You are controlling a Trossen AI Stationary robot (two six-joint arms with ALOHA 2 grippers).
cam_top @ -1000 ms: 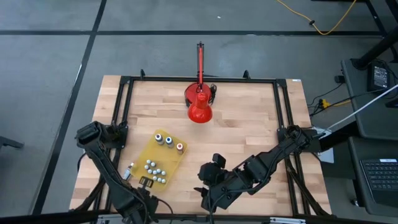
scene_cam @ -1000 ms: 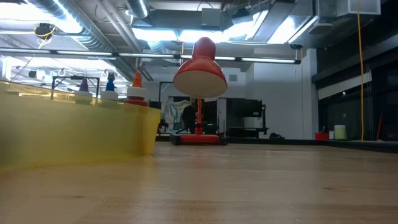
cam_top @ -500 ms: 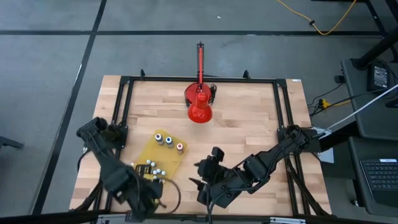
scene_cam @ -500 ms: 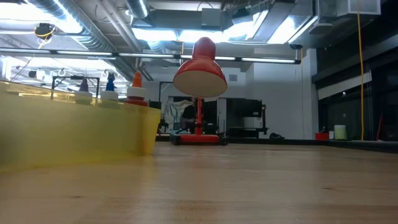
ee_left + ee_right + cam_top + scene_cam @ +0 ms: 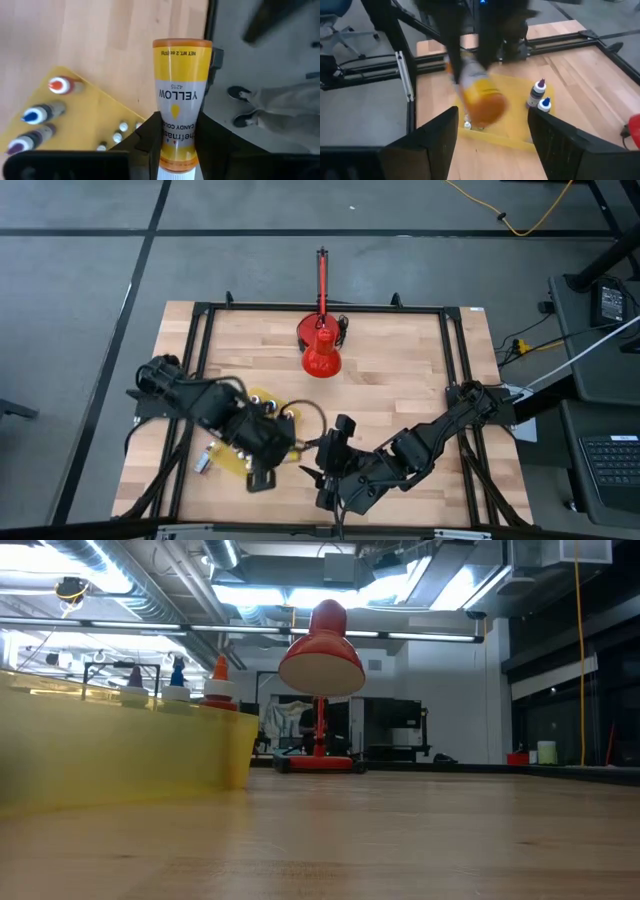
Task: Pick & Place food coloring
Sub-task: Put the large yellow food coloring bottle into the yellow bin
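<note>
Item: food coloring set. One yellow bottle (image 5: 181, 100), cylindrical, orange-yellow body with a pale label reading "YELLOW" and a white cap end, is held in the air, cap end down, in the centre of the left wrist frame. The left gripper (image 5: 172, 137) is clamping it, its two dark fingers (image 5: 150, 137) pressing both sides of the bottle's lower end near the cap, narrowly spread to the bottle's width. In the right wrist frame the same bottle (image 5: 480, 97) is appearing blurred at centre, hanging below the left arm and above the yellow tray (image 5: 512, 135).

Remaining bottles: three small ones with red, blue and purple tips are standing in a row (image 5: 42, 112) at the lower left of the left wrist frame, on the yellow tray (image 5: 95, 117); small white caps (image 5: 120, 135) are lying nearby on it. In the low frame three tips are showing above the tray wall (image 5: 120, 755) at left.

In the high frame the left gripper (image 5: 262, 465) is hovering over the tray (image 5: 232, 462), lower left of centre. The right gripper (image 5: 322, 470), just beside it, is standing half open, holding nothing. A red lamp (image 5: 321, 350) is standing at upper centre of the wooden table (image 5: 400, 380).
</note>
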